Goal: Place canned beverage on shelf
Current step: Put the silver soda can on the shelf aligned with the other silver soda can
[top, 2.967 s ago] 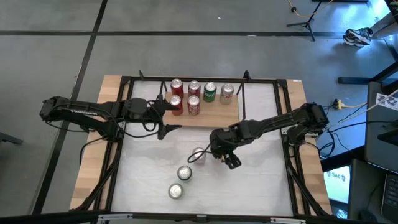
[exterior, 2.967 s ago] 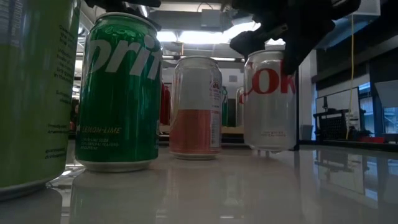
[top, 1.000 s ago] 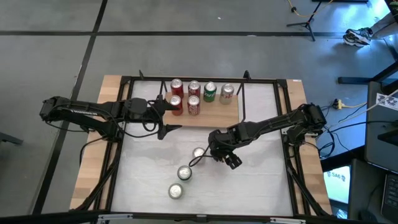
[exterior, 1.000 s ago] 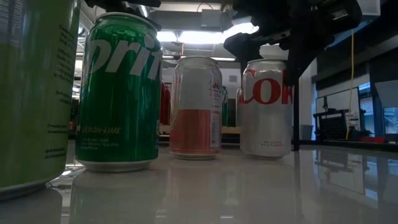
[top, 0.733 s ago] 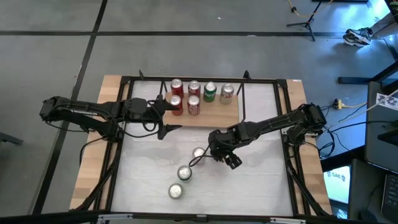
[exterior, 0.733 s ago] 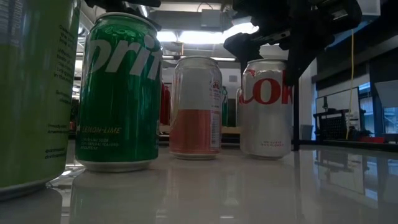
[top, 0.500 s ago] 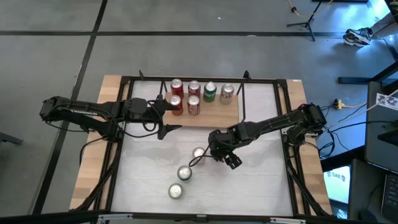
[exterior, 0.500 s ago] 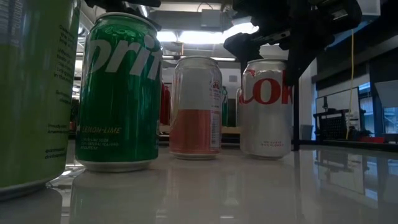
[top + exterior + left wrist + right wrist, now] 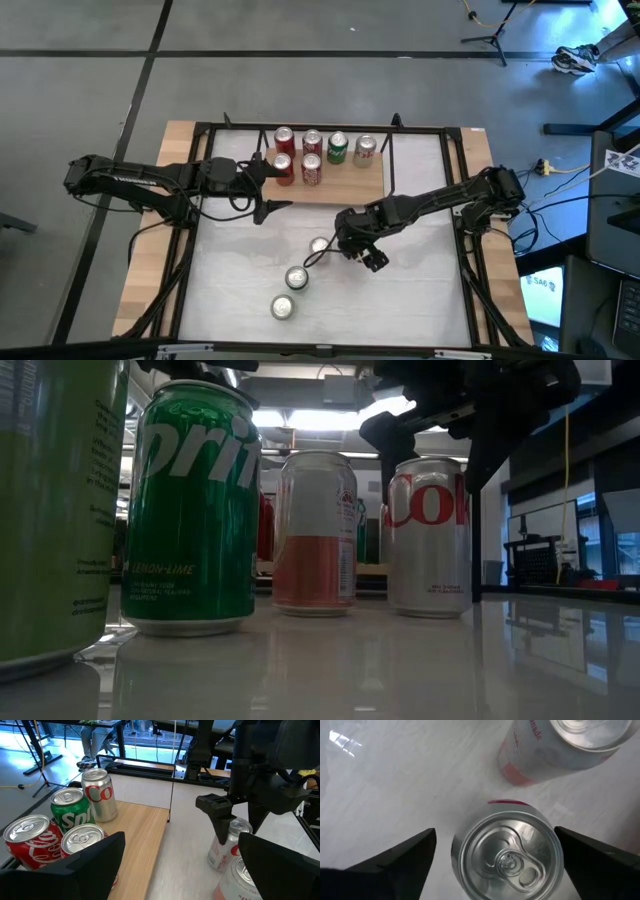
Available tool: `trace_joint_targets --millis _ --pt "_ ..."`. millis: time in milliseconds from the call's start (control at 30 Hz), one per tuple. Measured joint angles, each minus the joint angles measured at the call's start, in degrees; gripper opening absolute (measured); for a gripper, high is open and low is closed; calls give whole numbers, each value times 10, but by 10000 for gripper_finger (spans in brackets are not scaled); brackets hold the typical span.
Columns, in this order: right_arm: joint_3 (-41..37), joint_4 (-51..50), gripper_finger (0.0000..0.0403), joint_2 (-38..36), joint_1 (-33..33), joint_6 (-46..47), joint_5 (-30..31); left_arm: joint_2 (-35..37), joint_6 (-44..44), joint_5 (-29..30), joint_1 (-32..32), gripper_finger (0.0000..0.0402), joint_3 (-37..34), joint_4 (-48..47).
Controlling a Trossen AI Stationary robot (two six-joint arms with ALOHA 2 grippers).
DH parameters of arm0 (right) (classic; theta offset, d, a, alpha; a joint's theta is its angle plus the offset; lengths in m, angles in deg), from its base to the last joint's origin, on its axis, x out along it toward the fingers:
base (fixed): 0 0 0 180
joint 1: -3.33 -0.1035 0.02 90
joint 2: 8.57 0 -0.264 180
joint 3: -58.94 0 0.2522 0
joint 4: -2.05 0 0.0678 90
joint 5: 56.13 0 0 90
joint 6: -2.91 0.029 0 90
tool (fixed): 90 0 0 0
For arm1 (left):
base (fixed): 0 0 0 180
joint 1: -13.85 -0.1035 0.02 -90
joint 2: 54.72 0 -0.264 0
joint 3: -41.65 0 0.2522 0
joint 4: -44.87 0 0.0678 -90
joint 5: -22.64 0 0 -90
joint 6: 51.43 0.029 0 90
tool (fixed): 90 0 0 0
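Robotics lab: grey concrete floor (image 9: 80, 110), tripod stand (image 9: 492, 30), loose cables (image 9: 560, 170), framed test table (image 9: 420, 300).

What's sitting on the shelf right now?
Six upright cans stand on the shelf: three red ones, a green Sprite can, a silver Coke can and one more. The left gripper covers its left end.

Since three seconds ago: silver Coke can (image 9: 428, 535) now down on the white table (image 9: 400, 660) instead of hanging above it, turned so more lettering faces front. Right gripper (image 9: 495, 850) now spread wide clear of the can's sides, no longer clamped.
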Motion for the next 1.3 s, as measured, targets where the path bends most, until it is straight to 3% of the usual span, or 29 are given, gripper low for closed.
trace_joint_targets --millis 400,900,1300 --pt "5 -10 376 0 0 1 0 0 0 0 0 379 0 0" --pt "82 -97 376 0 0 9 -35 0 0 0 0 379 0 0" --pt "128 -134 376 0 0 89 -26 0 0 0 0 379 0 0"
